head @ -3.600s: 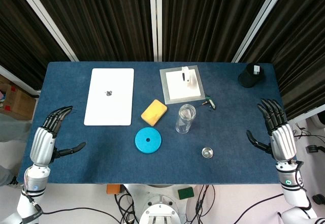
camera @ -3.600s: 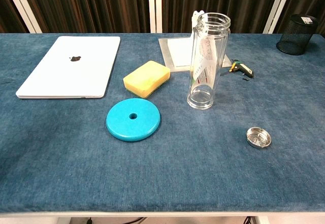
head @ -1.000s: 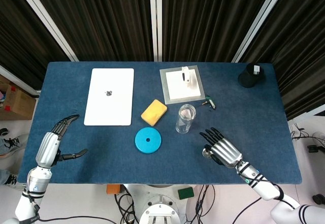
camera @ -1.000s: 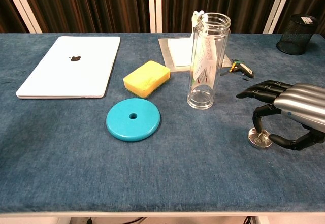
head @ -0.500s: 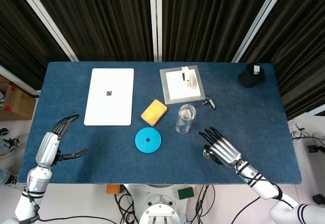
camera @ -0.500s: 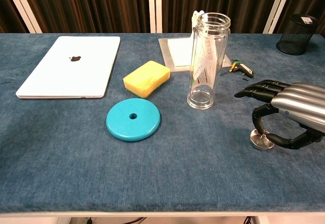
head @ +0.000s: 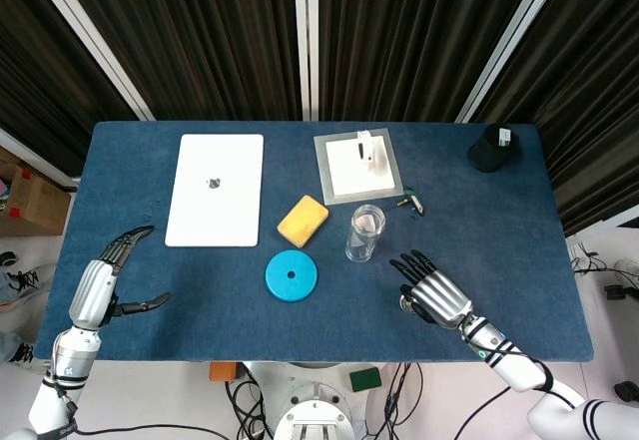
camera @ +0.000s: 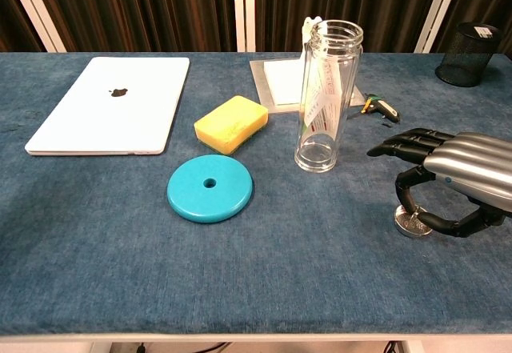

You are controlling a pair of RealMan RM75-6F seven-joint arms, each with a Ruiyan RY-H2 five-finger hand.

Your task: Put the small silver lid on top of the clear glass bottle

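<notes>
We see the right hand (camera: 452, 178) hanging low over the blue table (camera: 96, 249), palm down, with its long fingers (camera: 400, 144) stretched out level toward the clear glass bottle (camera: 325, 97) and its thumb hooked down beside the small silver lid (camera: 410, 225). From the chest view the lid appears to lie flat on the cloth between the thumb and a curled finger beneath the palm, and we cannot tell whether either one actually touches it, so we cannot tell if the hand is grasping the lid or merely cupped over it. In the head view the lid is partly hidden under the hand (head: 434, 295).

The bottle (head: 365, 233) stands upright and open-mouthed at about ten o'clock from the right hand, near but apart from the fingertips, with a paper label inside it.

The left hand (head: 98, 288) sits at the table's near left edge, seen only from the head camera, released, fingers spread and holding nothing.

At nine o'clock from the bottle lies a yellow sponge (camera: 231, 123), and at about seven o'clock a teal disc (camera: 210, 187) with a centre hole. A closed white laptop (camera: 112, 103) lies well off at nine o'clock. Behind the bottle at twelve o'clock we see a grey-framed white square pad (head: 357, 165), and a black mesh cup (camera: 466, 43) stands at the far right corner.
</notes>
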